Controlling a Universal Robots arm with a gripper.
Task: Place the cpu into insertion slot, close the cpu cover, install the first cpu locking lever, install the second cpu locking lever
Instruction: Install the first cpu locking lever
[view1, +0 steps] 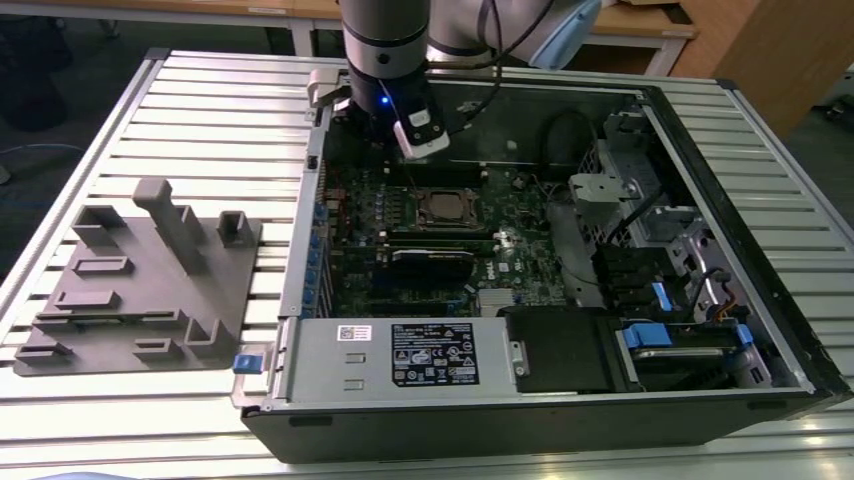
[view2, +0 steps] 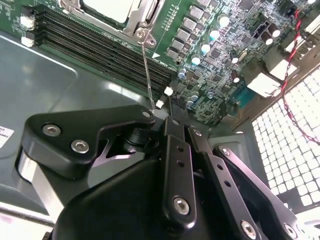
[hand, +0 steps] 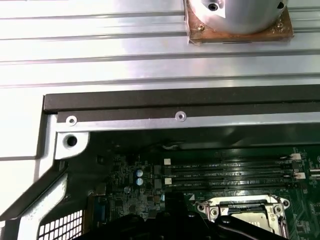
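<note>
The insertion slot sits mid-board on the green motherboard inside the open case. In the second wrist view the cpu lies in it, dull silver, with the cpu cover framing it. A thin wire locking lever stands up from the socket corner, and its free end meets the tip of my gripper, which looks shut. In the exterior view the gripper hangs over the board just beyond the socket's far side. The first wrist view shows the socket with the cover's rim.
Black memory slots run beside the socket. The case's metal wall is close behind the gripper. A power supply and drive bays with blue tabs fill the near side. A grey fixture block lies at the exterior view's left.
</note>
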